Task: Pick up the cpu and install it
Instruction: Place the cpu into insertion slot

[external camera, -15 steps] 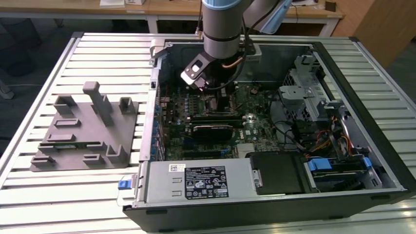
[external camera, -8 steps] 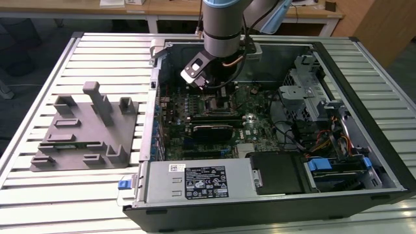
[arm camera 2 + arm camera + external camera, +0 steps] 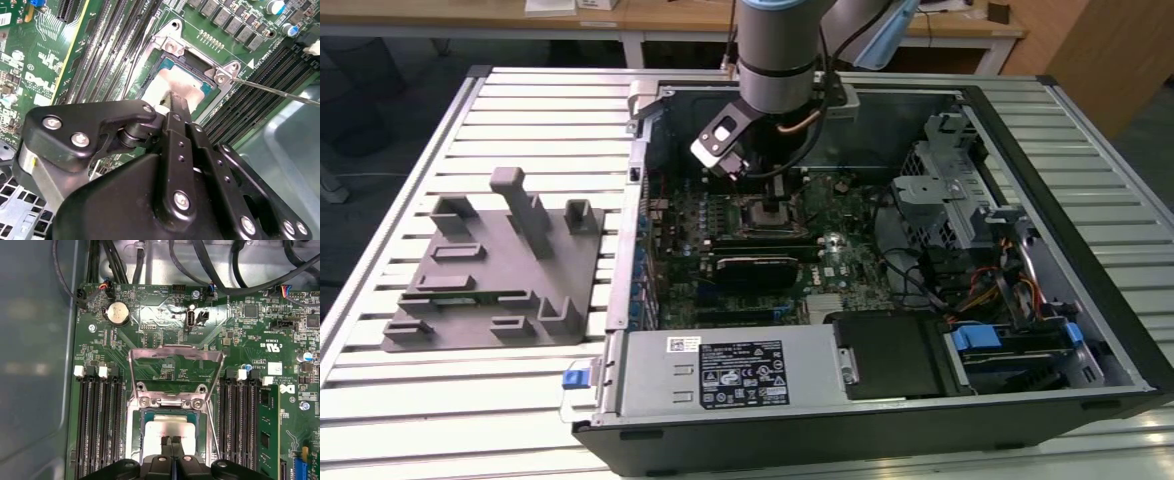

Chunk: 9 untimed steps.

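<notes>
The cpu [image 3: 161, 426], a pale silver square, lies flat in the motherboard socket [image 3: 134, 440], and its top also shows in the second wrist view [image 3: 157, 87]. The socket's metal load plate [image 3: 175, 356] is swung up open behind it. My gripper [image 3: 171, 441] is right over the middle of the cpu with its two black fingers pressed together, tips at or just above the metal top [image 3: 178, 98]. In the exterior view the arm reaches down into the open computer case with the gripper [image 3: 767, 197] over the socket [image 3: 769, 215].
Memory slots [image 3: 97, 425] flank the socket on both sides. A thin lever rod [image 3: 270, 90] sticks out beside it. The case holds a power supply [image 3: 727, 370], drive cage [image 3: 947, 200] and cables. A grey moulded tray [image 3: 480, 270] lies on the table at the exterior view's left.
</notes>
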### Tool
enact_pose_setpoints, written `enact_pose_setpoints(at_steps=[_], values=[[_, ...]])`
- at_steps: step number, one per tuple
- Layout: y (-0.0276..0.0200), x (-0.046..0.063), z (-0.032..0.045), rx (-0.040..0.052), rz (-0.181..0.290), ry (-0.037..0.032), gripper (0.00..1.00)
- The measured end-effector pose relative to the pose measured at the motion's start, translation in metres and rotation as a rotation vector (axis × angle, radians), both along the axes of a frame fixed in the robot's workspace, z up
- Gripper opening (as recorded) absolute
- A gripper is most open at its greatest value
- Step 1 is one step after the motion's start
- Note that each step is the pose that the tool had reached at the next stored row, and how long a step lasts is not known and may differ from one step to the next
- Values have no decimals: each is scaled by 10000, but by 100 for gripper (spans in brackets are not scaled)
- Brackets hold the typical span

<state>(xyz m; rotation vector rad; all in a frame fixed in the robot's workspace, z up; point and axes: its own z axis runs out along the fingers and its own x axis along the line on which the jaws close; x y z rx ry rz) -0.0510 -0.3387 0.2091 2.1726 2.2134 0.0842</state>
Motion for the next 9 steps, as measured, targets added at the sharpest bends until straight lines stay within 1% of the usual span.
enact_pose_setpoints(at_steps=[9], values=[[0, 0, 78, -1, 0, 27, 11]])
